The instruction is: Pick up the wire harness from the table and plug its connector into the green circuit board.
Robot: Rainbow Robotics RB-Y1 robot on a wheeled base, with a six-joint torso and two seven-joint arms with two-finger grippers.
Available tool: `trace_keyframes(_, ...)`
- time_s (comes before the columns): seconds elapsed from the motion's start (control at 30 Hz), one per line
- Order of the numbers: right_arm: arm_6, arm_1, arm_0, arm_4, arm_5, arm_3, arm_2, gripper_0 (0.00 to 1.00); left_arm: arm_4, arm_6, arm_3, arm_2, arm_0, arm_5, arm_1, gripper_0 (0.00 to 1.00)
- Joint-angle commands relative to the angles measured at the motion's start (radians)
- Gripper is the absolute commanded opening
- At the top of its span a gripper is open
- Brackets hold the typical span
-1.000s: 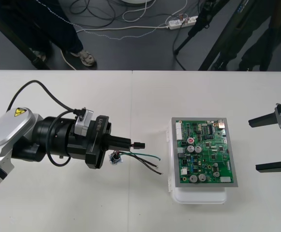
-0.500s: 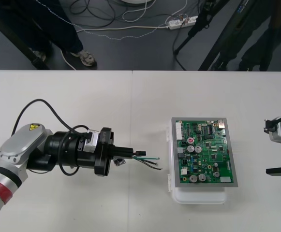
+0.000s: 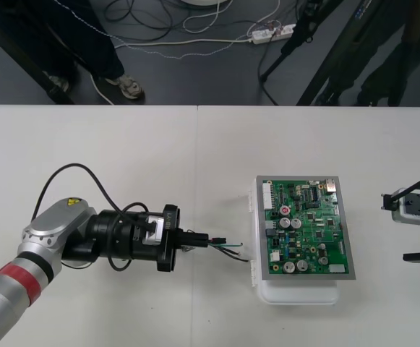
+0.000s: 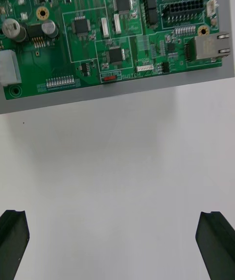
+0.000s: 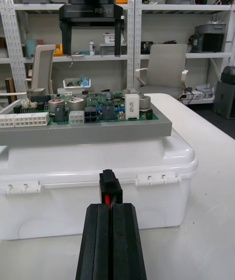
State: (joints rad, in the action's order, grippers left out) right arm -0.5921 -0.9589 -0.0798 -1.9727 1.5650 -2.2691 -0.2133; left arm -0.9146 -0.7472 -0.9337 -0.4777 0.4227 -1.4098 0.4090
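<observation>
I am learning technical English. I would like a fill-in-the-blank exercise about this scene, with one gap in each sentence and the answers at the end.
1. The left tool is shut on the wires just behind the small black ____ of the wire harness.
2. The right tool, to the right of the green circuit board, is ____, not shut.
3. The green circuit board rests on a ____ base.
Missing words: plug; open; white.

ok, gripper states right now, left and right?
Left gripper: closed on the harness, gripped by the wires just behind its plug.
Right gripper: open, holding nothing.
</observation>
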Motion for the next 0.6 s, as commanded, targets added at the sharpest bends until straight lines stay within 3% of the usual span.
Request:
trace_keyframes(0.03, -0.025, -0.041, 0.041, -0.054, 0.006, -0.018, 0.086, 1.0, -0.003, -0.04, 0.07, -0.019, 0.084, -0.078, -0.064, 0.0)
trace_keyframes(0.6, 0.002, -0.034, 0.155, -0.25, 0.006, 0.022, 0.296, 1.0, 0.002, -0.06, 0.128, -0.019, 0.137, -0.086, -0.128, 0.0)
